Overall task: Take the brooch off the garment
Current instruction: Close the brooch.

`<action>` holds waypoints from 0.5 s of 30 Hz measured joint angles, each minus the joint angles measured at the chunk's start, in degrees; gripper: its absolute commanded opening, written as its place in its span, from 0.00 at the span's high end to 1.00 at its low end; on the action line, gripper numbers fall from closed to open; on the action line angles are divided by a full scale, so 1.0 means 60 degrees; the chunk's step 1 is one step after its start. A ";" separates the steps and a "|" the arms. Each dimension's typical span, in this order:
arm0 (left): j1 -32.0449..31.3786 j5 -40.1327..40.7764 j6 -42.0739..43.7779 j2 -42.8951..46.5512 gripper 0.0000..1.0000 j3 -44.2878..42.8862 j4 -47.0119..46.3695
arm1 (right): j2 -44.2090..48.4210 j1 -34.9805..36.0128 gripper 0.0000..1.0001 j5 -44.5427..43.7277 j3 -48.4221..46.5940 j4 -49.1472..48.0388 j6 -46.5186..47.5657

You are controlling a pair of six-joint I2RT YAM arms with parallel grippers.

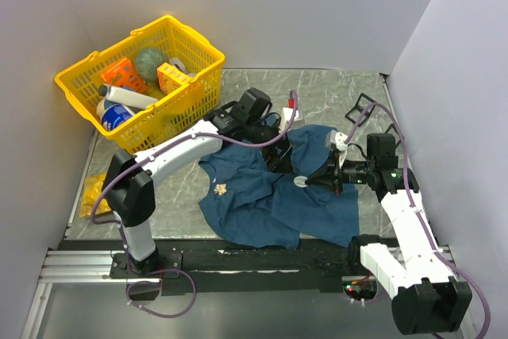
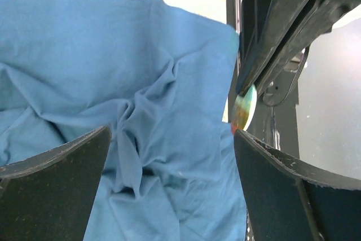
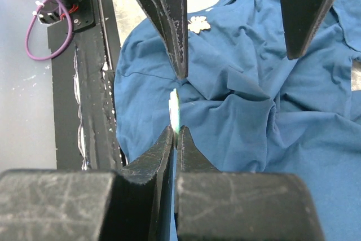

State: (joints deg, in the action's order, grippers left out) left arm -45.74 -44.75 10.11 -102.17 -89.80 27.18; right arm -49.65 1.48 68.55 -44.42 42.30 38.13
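Note:
The garment (image 1: 254, 204), a wrinkled dark blue shirt, lies spread on the grey table between both arms. My right gripper (image 1: 305, 182) is shut on the rim of a thin round brooch (image 3: 174, 105), which is held roughly flat well above the cloth. The same brooch (image 2: 244, 108) shows a coloured face in the left wrist view, beside the shirt's edge. It is no longer pinned. My left gripper (image 2: 172, 134) hangs open over bunched folds of the garment (image 2: 113, 55), with nothing between its fingers. A pale flower-shaped pin (image 1: 221, 190) also sits on the shirt's left half.
A yellow basket (image 1: 79, 89) holding bottles and toys stands at the back left. A yellow packet (image 1: 95, 188) lies by the left wall. A black wire frame (image 1: 365, 109) is behind the right arm. A black rail (image 1: 238, 256) runs along the near edge.

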 measured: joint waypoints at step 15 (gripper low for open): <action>-0.0528 -0.0186 -0.0335 0.0000 0.03 0.0000 -0.0412 | -0.0004 -0.0022 1.00 -0.0036 0.0000 -0.0168 -0.0244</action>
State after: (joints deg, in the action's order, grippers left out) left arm -48.90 -45.87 8.10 -102.17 -89.80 24.71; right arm -49.67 1.34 68.34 -44.42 41.30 36.67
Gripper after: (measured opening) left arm 0.985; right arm 0.025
